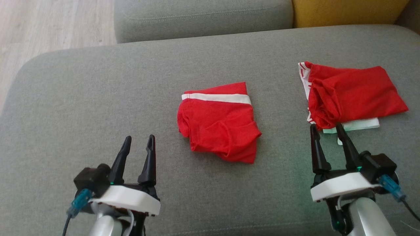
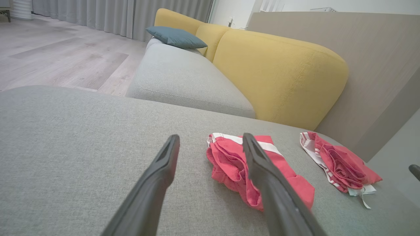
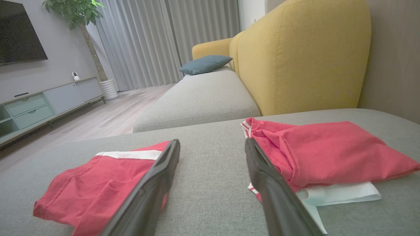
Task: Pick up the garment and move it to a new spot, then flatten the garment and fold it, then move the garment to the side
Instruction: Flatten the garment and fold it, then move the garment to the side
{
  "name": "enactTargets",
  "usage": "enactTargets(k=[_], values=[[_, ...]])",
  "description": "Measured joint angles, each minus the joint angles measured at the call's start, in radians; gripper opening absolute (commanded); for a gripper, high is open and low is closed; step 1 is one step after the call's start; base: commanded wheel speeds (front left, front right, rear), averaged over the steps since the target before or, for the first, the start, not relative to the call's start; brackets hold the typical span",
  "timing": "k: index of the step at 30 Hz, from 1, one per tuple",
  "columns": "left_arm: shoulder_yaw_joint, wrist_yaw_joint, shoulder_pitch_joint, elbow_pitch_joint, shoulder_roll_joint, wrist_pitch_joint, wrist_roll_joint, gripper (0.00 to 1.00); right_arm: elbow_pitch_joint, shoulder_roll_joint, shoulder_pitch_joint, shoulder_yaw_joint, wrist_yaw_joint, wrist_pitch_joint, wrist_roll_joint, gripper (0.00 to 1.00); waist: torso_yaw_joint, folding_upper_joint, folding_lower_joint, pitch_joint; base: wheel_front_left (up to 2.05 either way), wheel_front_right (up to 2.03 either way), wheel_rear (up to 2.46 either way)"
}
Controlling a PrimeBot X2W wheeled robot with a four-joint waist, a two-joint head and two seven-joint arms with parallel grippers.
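Observation:
A red garment (image 1: 218,124) with a white waistband lies bunched at the middle of the grey sofa seat (image 1: 98,98); it also appears in the left wrist view (image 2: 226,164) and the right wrist view (image 3: 98,177). A second red garment (image 1: 354,95) with white trim lies folded at the right over a white layer (image 2: 341,164) (image 3: 328,150). My left gripper (image 1: 140,137) (image 2: 210,137) is open and empty, to the left of the middle garment. My right gripper (image 1: 326,126) (image 3: 212,142) is open, its fingertips at the near edge of the right garment, holding nothing.
A second grey seat cushion (image 1: 203,16) and a yellow backrest (image 1: 344,11) lie beyond the seat. Wooden floor (image 1: 49,23) runs past the seat's far left edge. A blue pillow (image 2: 175,36) rests on the far cushion. Bare seat stretches left of the middle garment.

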Motion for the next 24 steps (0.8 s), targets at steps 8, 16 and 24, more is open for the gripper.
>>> enactTargets(k=[8, 16, 24], values=[[-0.001, 0.001, 0.0, 0.0, 0.0, 0.0, 0.007, 1.0, 0.008, 0.0, 0.0, -0.001, 0.0, 0.0, 0.002, 1.0, 0.004, 0.0, 0.0, 0.002, 0.0, 0.0, 0.0], [-0.007, 0.001, -0.003, -0.002, 0.0, 0.0, 0.007, 1.0, 0.018, 0.0, -0.002, -0.007, 0.0, 0.028, 0.001, 1.0, 0.016, 0.0, 0.0, 0.021, 0.0, 0.0, 0.0], [-0.041, 0.0, -0.039, 0.0, 0.0, 0.0, 0.015, 1.0, 0.072, 0.001, -0.079, 0.074, 0.0, 0.193, 0.127, 1.0, 0.065, 0.0, 0.0, 0.072, 0.0, 0.0, 0.0]])
